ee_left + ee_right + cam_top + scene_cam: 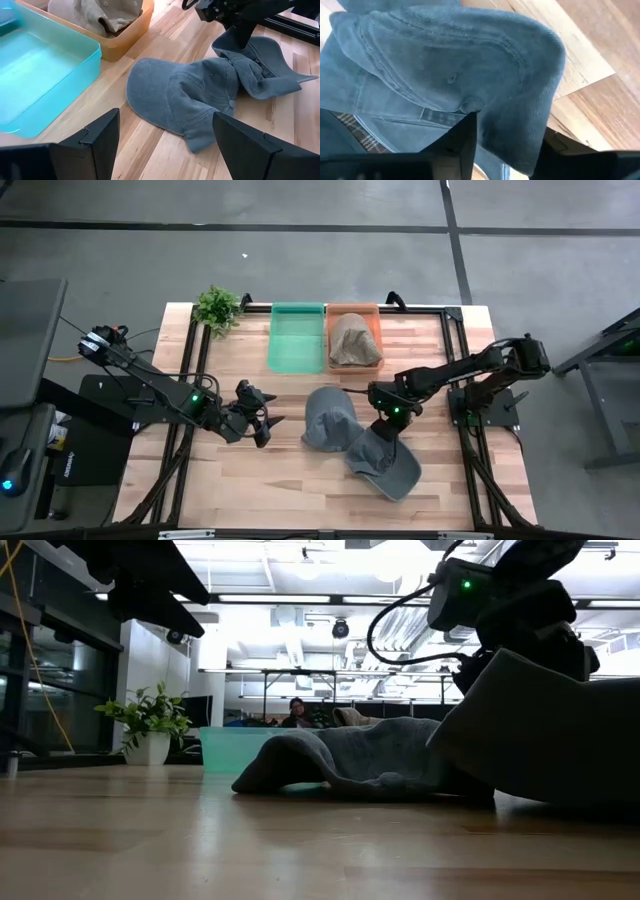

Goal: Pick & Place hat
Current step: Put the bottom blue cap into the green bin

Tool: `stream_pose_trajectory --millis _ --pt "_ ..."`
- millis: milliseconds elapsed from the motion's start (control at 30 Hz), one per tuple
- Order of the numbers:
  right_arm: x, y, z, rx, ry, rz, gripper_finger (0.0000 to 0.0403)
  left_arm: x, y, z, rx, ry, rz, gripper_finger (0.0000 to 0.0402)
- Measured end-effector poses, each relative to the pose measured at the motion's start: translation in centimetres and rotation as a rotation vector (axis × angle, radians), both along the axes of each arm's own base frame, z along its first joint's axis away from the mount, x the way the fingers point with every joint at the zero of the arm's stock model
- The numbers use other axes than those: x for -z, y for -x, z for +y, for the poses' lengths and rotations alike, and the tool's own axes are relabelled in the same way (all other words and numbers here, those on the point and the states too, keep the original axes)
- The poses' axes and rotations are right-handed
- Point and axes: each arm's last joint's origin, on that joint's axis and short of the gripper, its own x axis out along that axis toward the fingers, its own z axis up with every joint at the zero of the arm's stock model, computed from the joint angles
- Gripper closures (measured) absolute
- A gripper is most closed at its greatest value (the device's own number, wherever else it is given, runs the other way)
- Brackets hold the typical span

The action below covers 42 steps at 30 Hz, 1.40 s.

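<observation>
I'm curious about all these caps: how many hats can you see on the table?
3. A tan hat lies in the orange bin; two grey hats lie on the table, one near the middle, another beside it under the right gripper.

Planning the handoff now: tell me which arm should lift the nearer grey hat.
Right. The right gripper is already down on the grey hat, fingers around its fabric. The left gripper hangs open, off to the other hat's side.

A big open lab or workshop: grey concrete floor (540, 280), white ceiling with pipes and strip lights (300, 600), metal-framed workbenches (330, 675) behind, 1 person (296, 713) seated there, and a wooden robot table (300, 470).
</observation>
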Motion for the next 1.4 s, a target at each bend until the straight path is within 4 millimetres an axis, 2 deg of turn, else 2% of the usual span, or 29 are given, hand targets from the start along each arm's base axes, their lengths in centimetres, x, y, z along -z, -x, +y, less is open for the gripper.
stream_pose_trajectory --millis 400,900,1067,1400 --pt "0.0 0.0 0.0 -0.001 0.022 -0.004 0.0392 0.0 0.0 0.0 -0.042 0.081 -0.025 0.0126" --pt "-0.5 0.2 0.0 -0.047 0.034 -0.029 0.0397 0.0 0.0 0.0 -0.082 0.151 -0.051 0.0126" --pt "-2.3 0.1 0.0 -0.075 0.071 -0.046 0.0397 -0.3 -0.2 -0.2 -0.077 0.175 -0.085 0.0126" --pt "-8.6 0.2 0.8 -0.104 0.232 -0.110 0.0397 -0.3 -0.3 -0.2 -0.071 0.210 -0.088 0.0126"
